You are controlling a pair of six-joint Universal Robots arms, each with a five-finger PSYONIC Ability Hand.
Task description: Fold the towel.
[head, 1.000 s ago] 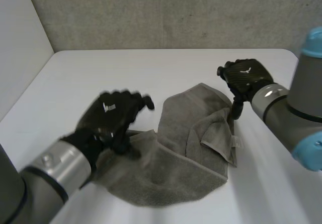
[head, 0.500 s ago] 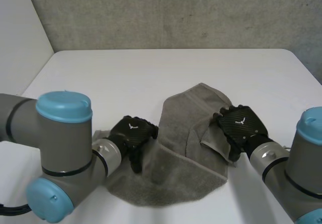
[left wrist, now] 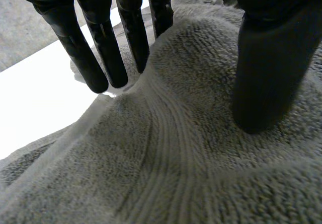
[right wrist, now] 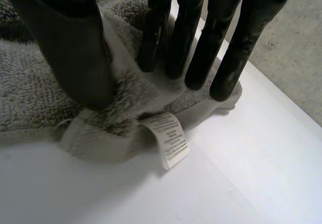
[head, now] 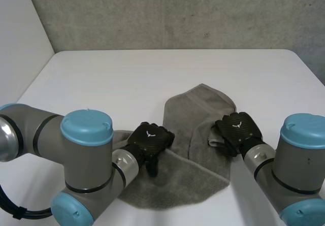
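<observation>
In the head view, both hands have come down onto the towel [head: 195,155] within the last second. The left hand [head: 150,139], which was hovering above the towel's left side, is now resting on that left edge. The right hand [head: 236,129], which was hovering above the towel's right side, is now sitting on the folded-over flap at the right edge. I am reading this as the grasp beginning, with no fold made yet. The towel itself is lying rumpled on the white table [head: 127,78].

In the left wrist view, the left hand [left wrist: 100,48] is standing wide. Its straight fingers are touching down just at the towel's [left wrist: 166,153] edge while the thumb [left wrist: 266,73] is pressing into the pile, with a ridge of cloth rising between them.

In the right wrist view, the right hand [right wrist: 65,48] is pinching a bunched corner of the towel [right wrist: 35,98] between thumb and fingers. A white label [right wrist: 168,141] is hanging out below that corner.

I am counting one towel, one label, two hands and one table.
</observation>
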